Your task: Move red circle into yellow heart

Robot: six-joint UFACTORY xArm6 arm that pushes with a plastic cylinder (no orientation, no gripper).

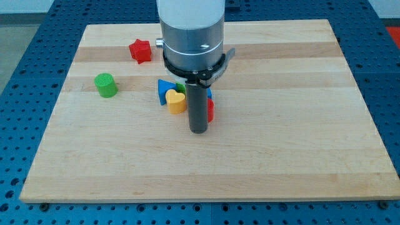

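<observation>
Yellow heart [176, 100], red circle [210, 110], green cylinder [105, 85]

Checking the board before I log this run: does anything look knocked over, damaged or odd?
Nothing stands out. The red star and green cylinder sit apart at the view's left. The yellow heart and blue block huddle beside my tip, which hides most of the red circle.

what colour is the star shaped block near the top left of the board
Red: the star block shows clearly in the camera view, apart from the cluster by my tip.
</observation>
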